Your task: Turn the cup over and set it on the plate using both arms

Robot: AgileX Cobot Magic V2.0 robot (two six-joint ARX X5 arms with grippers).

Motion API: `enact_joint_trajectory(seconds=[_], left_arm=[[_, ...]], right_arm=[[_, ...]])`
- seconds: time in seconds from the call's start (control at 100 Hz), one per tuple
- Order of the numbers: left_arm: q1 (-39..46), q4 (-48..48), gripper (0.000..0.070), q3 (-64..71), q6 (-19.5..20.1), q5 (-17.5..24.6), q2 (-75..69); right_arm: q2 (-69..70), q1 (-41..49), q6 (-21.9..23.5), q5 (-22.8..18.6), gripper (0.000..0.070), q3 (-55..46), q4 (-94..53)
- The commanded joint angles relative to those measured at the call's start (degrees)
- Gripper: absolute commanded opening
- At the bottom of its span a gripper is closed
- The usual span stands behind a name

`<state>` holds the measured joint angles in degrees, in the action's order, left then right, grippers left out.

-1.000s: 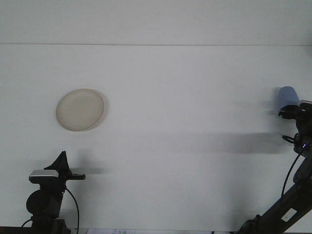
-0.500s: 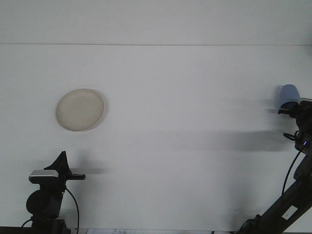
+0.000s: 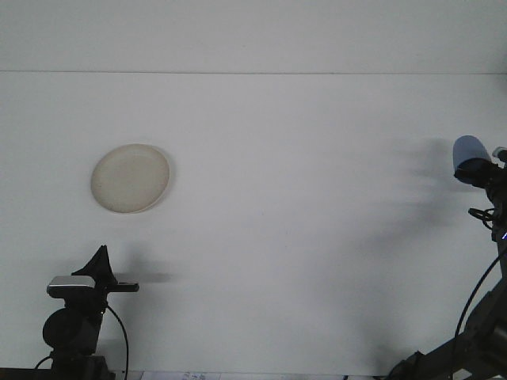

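Cup (image 3: 469,150) is looking light and stiff, probably slippery; right gripper (image 3: 478,171) is pinching its lower wall. Left gripper (image 3: 101,264) is idling; finger state unclear. Plate (image 3: 131,177) is waiting well apart.

A wide white surface (image 3: 269,237) fills the view. On its left side, about midway between near and far, a round cream plate (image 3: 131,177) lies flat with nothing on it. Near the left front edge the left gripper (image 3: 101,273) sits low on its dark arm, one black finger pointing up like a wedge. At the far right edge of the view, the right gripper (image 3: 485,172) holds a blue cup (image 3: 469,155) up off the surface, its fingers closed around the lower part, the cup tilted to the left. Cup and plate are well apart. A grey shadow falls on the surface left of the cup.
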<state>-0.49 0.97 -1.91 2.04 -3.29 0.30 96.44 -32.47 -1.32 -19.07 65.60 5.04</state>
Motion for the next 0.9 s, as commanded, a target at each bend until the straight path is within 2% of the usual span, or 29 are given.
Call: enact_joint_trajectory(seconds=[0.0,0.13,0.37,0.56,0.72,0.89], left_arm=[[0.1,0.8,0.0014,1.1,-0.1,-0.3,-0.1],[0.1,0.8,0.0014,1.1,-0.1,-0.3,-0.1],[0.1,0.8,0.0014,1.1,-0.1,-0.3,-0.1],[0.1,0.8,0.0014,1.1,-0.1,-0.3,-0.1],[0.1,0.8,0.0014,1.1,-0.1,-0.3,-0.1],[0.1,0.8,0.0014,1.1,-0.1,-0.3,-0.1]], right_arm=[[-3.4,1.8,6.4,0.0,0.0001,0.9,-4.5],[-12.4,8.4,7.7,0.9,0.0001,0.9,-16.2],[-24.2,27.5,5.1,9.1,0.0001,4.0,-38.8],[-22.5,45.7,4.0,11.9,0.0001,11.3,-56.8],[-18.7,58.3,4.2,12.0,0.0001,13.2,-62.7],[-12.9,66.5,4.2,11.9,0.0001,13.2,-67.9]])
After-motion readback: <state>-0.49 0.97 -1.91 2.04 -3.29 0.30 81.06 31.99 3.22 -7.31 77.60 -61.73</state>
